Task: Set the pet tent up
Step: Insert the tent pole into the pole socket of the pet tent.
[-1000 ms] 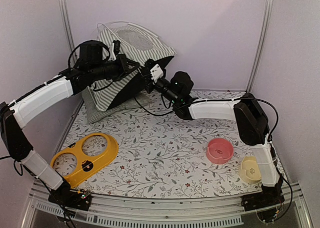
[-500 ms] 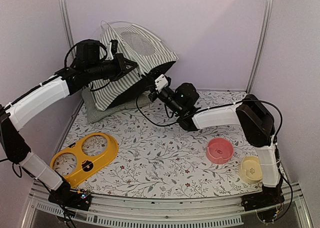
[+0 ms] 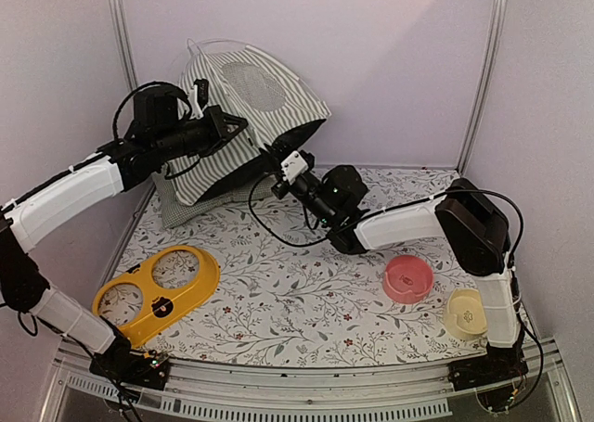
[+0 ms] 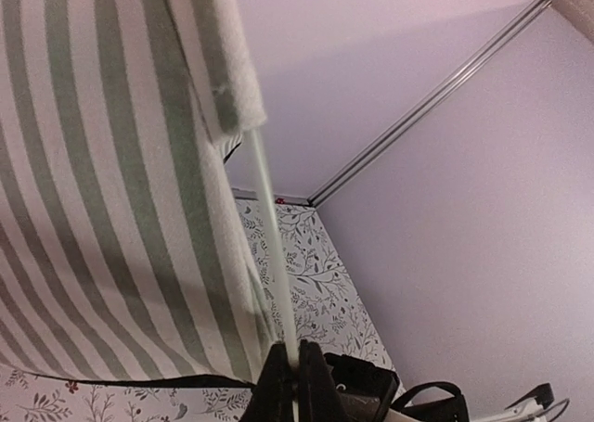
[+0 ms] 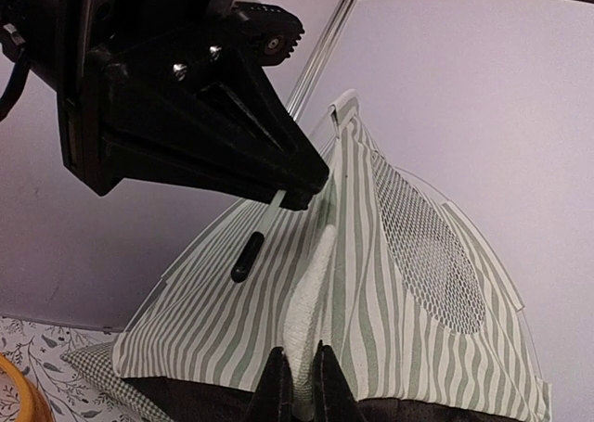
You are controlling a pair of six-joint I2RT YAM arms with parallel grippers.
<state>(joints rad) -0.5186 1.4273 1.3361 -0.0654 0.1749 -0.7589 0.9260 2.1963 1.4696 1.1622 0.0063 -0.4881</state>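
The pet tent (image 3: 251,97), green-and-white striped with a round white mesh panel (image 5: 432,246), leans against the back wall at the left. My left gripper (image 3: 241,123) is shut on a thin white pole (image 4: 274,246) that runs up into a white fabric sleeve (image 4: 227,60). In the left wrist view the jaws (image 4: 295,371) pinch that pole. My right gripper (image 3: 278,165) sits at the tent's lower front edge. Its jaws (image 5: 299,376) are shut on a white fleecy strip (image 5: 311,283) of the tent. A black-tipped pole end (image 5: 246,255) hangs just under the left gripper (image 5: 186,97).
A green checked cushion (image 3: 186,209) lies under the tent's left side. A yellow two-hole bowl stand (image 3: 158,292) sits at the front left of the floral mat (image 3: 297,283). A pink bowl (image 3: 408,278) and a cream bowl (image 3: 467,313) sit at the front right.
The left gripper has moved the pole a little left, and the tent stands about as tall as before. The right wrist has drawn back down and to the right, still gripping the tent's edge.
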